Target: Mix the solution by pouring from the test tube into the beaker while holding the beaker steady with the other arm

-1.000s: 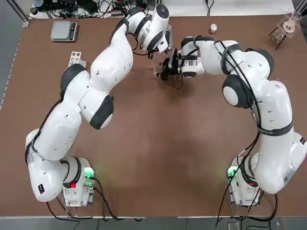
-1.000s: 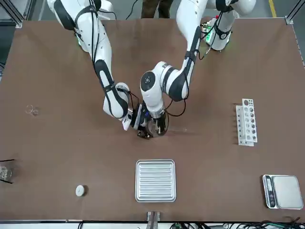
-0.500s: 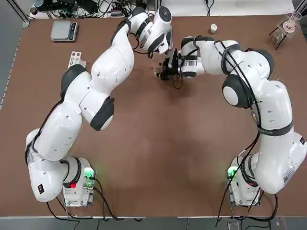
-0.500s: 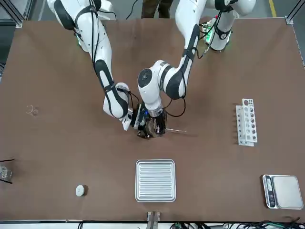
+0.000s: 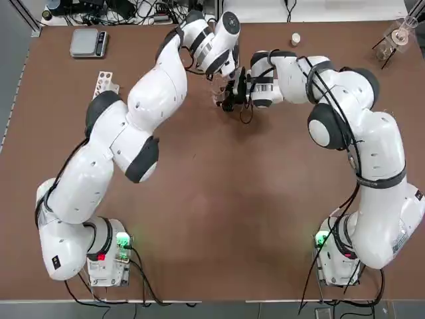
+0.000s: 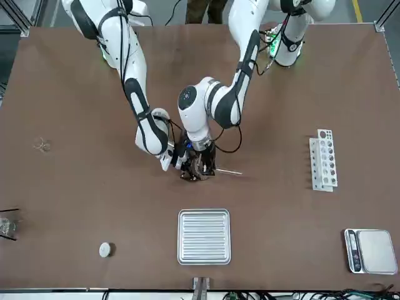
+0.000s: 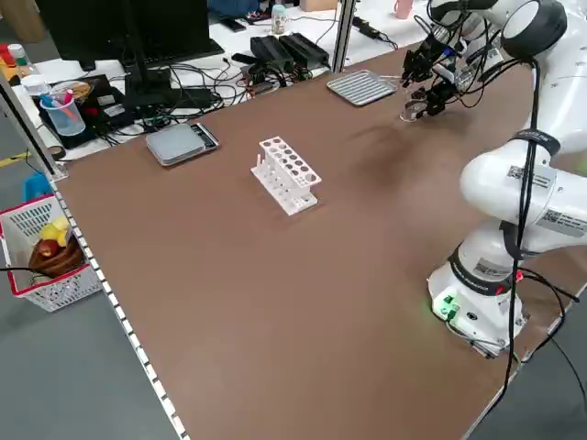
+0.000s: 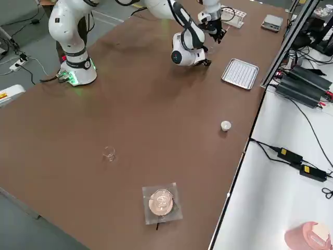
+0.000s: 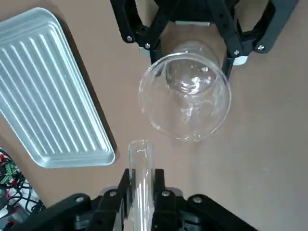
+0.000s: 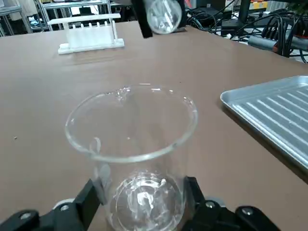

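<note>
1. since the test tube (image 9: 140, 166), pinched in my left hand (image 9: 140, 185), has its open mouth just short of the beaker (image 9: 185, 96) rim, i'd worry any liquid lands on the table (image 9: 269, 144); too quick a tip would do it.
2. my right hand (image 10: 139, 202) is clamped on the beaker base; a nudge from the tube could shift it.
3. the beaker stands upright, mouth up, toward the table's far edge, near the metal tray (image 9: 43, 96); the tube's long axis aims at it.
</note>
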